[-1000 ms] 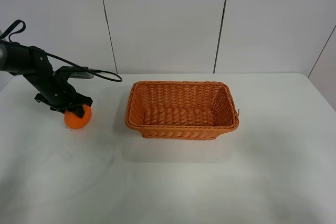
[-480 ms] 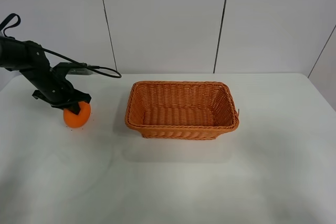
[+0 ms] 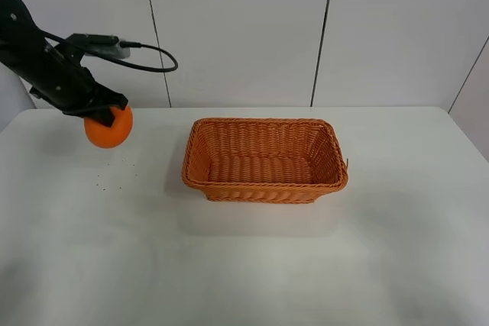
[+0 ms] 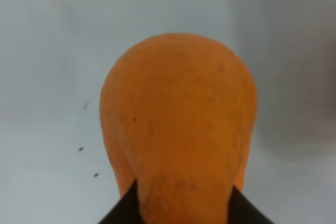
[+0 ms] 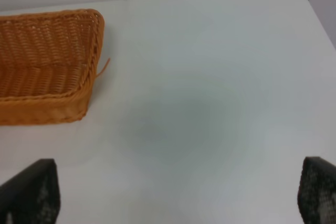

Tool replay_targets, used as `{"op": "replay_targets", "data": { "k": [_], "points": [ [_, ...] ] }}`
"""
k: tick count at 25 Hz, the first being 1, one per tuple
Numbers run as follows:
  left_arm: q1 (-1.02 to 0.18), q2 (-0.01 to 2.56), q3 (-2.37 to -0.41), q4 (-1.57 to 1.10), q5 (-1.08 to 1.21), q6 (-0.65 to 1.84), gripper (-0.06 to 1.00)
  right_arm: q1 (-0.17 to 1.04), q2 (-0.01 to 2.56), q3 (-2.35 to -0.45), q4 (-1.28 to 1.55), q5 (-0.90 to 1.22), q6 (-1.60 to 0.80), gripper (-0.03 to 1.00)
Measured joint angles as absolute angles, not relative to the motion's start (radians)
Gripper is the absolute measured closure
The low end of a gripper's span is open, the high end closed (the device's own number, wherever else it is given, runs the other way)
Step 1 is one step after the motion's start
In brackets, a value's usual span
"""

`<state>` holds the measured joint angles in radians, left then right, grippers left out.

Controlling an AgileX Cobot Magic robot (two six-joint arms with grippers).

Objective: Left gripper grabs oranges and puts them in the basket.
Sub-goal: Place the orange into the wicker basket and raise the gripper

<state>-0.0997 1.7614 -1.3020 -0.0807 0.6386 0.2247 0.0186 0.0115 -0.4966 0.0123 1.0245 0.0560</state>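
Left gripper (image 3: 105,111) clamped on 1 orange (image 3: 108,129), apparently held clear of the table (image 3: 92,250), well left of the basket (image 3: 264,186). Right gripper (image 5: 176,192) fingers spread wide.

lol the left gripper (image 3: 107,112) tilts down off its angled black arm (image 3: 46,66), jaws pinched on the orange (image 3: 108,129) tucked right under it. The right gripper (image 5: 178,192) sits with fingers (image 5: 31,192) spread wide.

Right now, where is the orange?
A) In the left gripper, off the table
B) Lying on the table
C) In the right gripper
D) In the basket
A: the left gripper is shut on the orange, holding it above the table, left of the basket.
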Motion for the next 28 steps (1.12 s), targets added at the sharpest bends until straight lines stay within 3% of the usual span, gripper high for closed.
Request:
{"op": "replay_targets", "data": {
  "k": [9, 17, 28],
  "points": [
    [-0.345, 1.656, -1.416, -0.082, 0.669, 0.175, 0.7, 0.019, 0.012, -0.497, 0.012, 1.024, 0.056, 0.27],
    [-0.505, 1.84, -1.603, -0.083, 0.683, 0.107, 0.7, 0.019, 0.012, -0.497, 0.012, 1.024, 0.056, 0.27],
    [-0.606, 2.139, -1.809, -0.137, 0.69, 0.103, 0.7, 0.019, 0.012, -0.497, 0.012, 1.024, 0.056, 0.27]
  ]
}}
